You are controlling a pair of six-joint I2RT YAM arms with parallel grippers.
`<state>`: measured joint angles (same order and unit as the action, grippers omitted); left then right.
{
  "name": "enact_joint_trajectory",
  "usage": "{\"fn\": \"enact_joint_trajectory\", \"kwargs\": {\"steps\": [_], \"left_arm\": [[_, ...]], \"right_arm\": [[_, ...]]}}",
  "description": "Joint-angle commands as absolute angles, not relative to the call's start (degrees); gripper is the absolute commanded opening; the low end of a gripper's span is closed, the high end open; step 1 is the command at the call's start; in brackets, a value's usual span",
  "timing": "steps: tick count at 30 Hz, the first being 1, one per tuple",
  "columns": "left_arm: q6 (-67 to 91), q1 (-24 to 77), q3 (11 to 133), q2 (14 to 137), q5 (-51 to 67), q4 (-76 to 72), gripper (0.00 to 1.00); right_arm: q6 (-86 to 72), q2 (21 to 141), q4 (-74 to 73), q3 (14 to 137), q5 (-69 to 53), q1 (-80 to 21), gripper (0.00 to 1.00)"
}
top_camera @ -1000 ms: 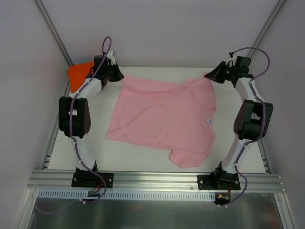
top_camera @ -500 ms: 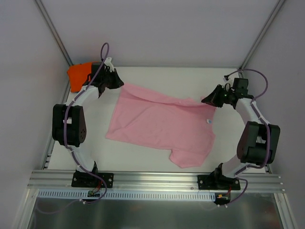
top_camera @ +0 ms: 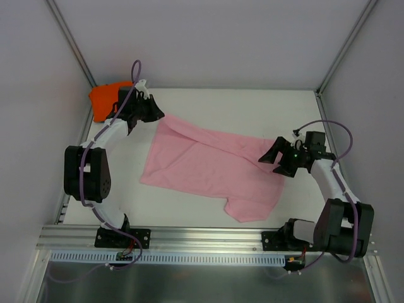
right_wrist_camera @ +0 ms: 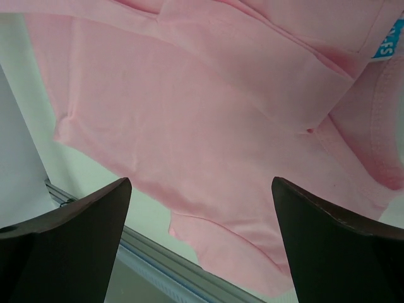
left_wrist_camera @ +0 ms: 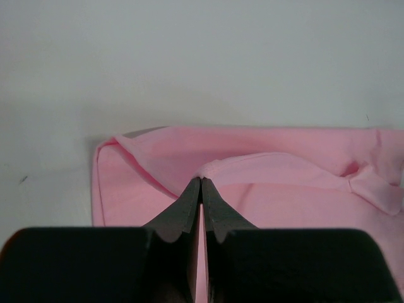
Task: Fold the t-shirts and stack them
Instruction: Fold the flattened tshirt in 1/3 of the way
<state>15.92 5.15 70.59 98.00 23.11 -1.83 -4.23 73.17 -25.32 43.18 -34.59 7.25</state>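
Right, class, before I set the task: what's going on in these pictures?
Two robot arms are folding a pink t-shirt on a white table. The left gripper is shut on a pinch of cloth at the shirt's far left end. The right gripper stands open over the shirt's right side, holding nothing. The shirt's far edge lies partly folded over. An orange t-shirt sits folded in the far left corner.

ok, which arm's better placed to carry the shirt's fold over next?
Likely left. The left gripper is shut on the far edge of the pink shirt; the right gripper hangs open above it, holding nothing.
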Motion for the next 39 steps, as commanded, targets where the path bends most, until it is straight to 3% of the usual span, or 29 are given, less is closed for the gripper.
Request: {"fn": "enact_joint_trajectory", "kwargs": {"steps": [1, 20, 26, 31, 39], "left_arm": [[16.3, 4.6, 69.3, 94.5, 24.9, -3.0, 0.02], [15.7, 4.7, 60.8, 88.9, 20.2, 3.2, 0.01], [19.6, 5.0, 56.4, 86.6, 7.1, 7.2, 0.08], [23.5, 5.0, 54.3, 84.7, -4.8, 9.3, 0.23], [26.5, 5.0, 51.0, 79.0, -11.3, 6.7, 0.27]], "right_arm": [[-3.7, 67.9, -27.1, 45.6, -33.0, 6.9, 1.00], [-2.0, 64.6, -30.6, 47.0, -31.6, 6.9, 0.99], [-1.7, 64.1, -31.0, 47.4, -31.7, 6.9, 0.99], [-1.3, 63.5, -31.6, 47.7, -31.8, 6.9, 0.99], [-1.3, 63.5, -31.3, 47.6, -31.6, 6.9, 0.99]]}}
